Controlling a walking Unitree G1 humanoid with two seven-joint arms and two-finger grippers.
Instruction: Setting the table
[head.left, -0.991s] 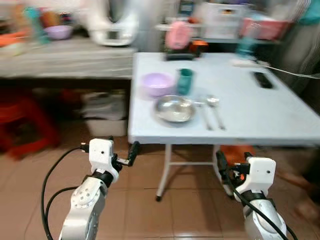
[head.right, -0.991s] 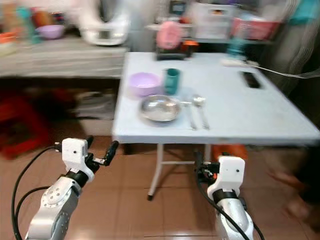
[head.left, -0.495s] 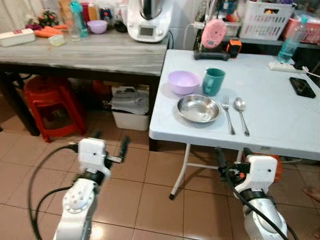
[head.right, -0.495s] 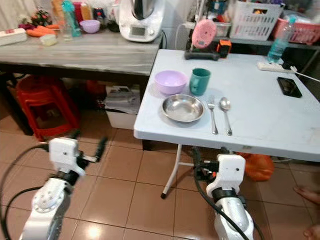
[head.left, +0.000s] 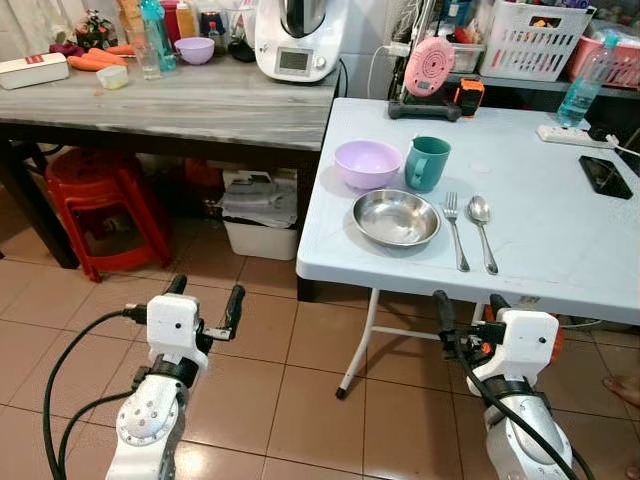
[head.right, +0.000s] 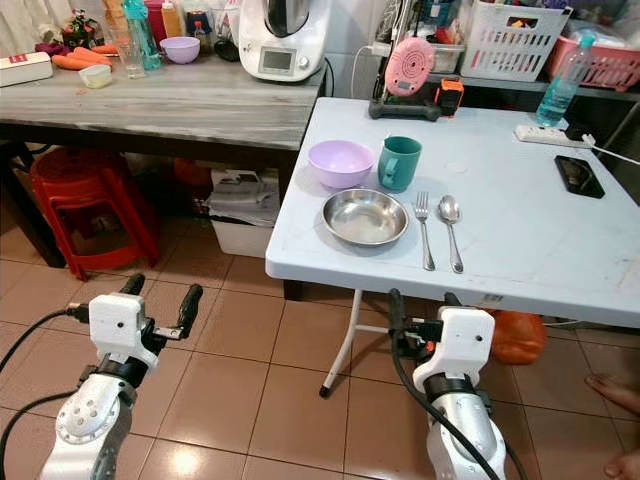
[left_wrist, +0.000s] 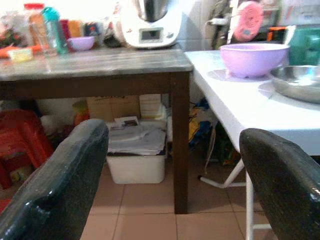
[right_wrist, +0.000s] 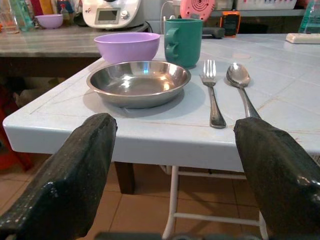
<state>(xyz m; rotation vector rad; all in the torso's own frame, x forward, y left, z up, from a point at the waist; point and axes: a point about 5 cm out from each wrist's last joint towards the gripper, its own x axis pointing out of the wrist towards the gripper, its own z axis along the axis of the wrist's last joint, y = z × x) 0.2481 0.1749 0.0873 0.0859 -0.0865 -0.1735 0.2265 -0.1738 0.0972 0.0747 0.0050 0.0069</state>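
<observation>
On the white table, head view: steel plate (head.left: 396, 217) near the front edge, purple bowl (head.left: 368, 163) and green mug (head.left: 427, 163) just behind it, fork (head.left: 455, 230) and spoon (head.left: 483, 231) side by side to its right.
Below the table edge: left gripper (head.left: 203, 300) and right gripper (head.left: 468, 312), both over the tiled floor.
Left wrist view: fingers (left_wrist: 60, 185) spread wide, holding nothing.
Right wrist view: fingers (right_wrist: 75, 175) wide apart, empty, facing the plate.

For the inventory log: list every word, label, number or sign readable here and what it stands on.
None can be read.
Kitchen machine: its front display is too small to read.
White box on the counter: its red label is blurred.
Water bottle: its label is illegible.
White tag on the table edge: too small.
</observation>
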